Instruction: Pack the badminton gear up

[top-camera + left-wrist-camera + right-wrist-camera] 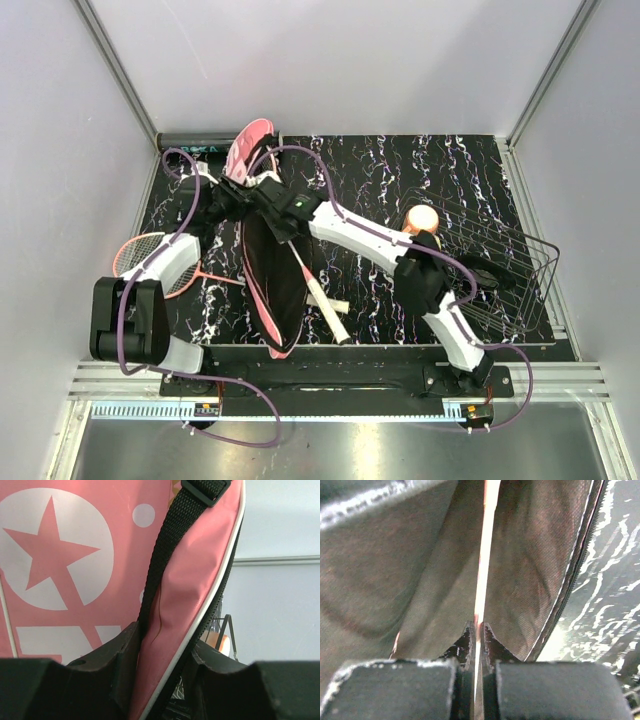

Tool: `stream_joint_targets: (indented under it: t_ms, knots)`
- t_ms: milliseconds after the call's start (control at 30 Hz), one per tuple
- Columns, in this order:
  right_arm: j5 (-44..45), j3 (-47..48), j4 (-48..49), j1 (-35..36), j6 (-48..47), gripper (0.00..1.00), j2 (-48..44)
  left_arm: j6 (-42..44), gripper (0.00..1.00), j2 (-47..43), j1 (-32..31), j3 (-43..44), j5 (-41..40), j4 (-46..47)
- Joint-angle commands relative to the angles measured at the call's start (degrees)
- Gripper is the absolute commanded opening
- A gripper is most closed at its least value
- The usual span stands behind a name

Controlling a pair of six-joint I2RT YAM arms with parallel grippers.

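Overhead, the worktop [400,170] carries the open cover [270,280], dark lining up. The left end effector [160,652], partly open, grips the cover's pink flap; its wrist view alone shows the star print and strap [165,555]. The right end effector [477,635] is clenched on the thin shaft of a racquet [482,555] inside the cover.

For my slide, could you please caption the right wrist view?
Inside the open cover, the right end effector pinches a racquet shaft.
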Motion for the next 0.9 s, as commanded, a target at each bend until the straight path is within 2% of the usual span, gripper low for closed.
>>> stream_joint_targets:
  t_ms: [0, 33, 67, 100, 167, 367, 467, 700, 867]
  knots:
    - [-17.57, -9.30, 16.12, -3.59, 4.40, 0.00, -11.70, -3.04, 0.00, 1.07, -0.36, -0.13, 7.31, 10.54]
    - [-19.34, -11.41, 17.64, -5.60, 5.01, 0.03, -13.89, -3.13, 0.00, 1.25, -0.36, -0.04, 8.01, 10.63]
    - [-25.97, -15.09, 19.05, -6.67, 5.97, 0.09, -14.78, -3.22, 0.00, 1.43, -0.36, -0.04, 8.02, 10.72]
    - [-28.47, -16.86, 21.15, -7.55, 7.11, 0.18, -15.66, -3.22, 0.00, 1.52, -0.36, -0.04, 8.28, 10.80]
    - [-34.60, -21.33, 22.66, -10.00, 7.91, 0.22, -17.68, -3.04, 0.00, 1.61, -0.36, -0.04, 8.28, 10.45]
    - [-44.91, -29.26, 25.13, -13.35, 8.88, 0.42, -20.41, -3.74, 0.00, 2.13, -0.36, 0.05, 9.42, 11.15]
    - [-46.07, -31.98, 25.04, -14.32, 8.36, 0.50, -21.64, -3.83, 0.00, 2.22, -0.36, 0.05, 9.69, 11.42]
    - [-47.31, -38.58, 26.35, -14.50, 5.72, 0.58, -22.52, -4.71, 0.00, 2.75, -0.36, -0.04, 10.30, 12.38]
    - [-46.07, -41.40, 27.59, -14.50, 4.05, 0.58, -21.65, -4.71, 0.00, 3.01, -0.63, -0.13, 10.74, 12.74]
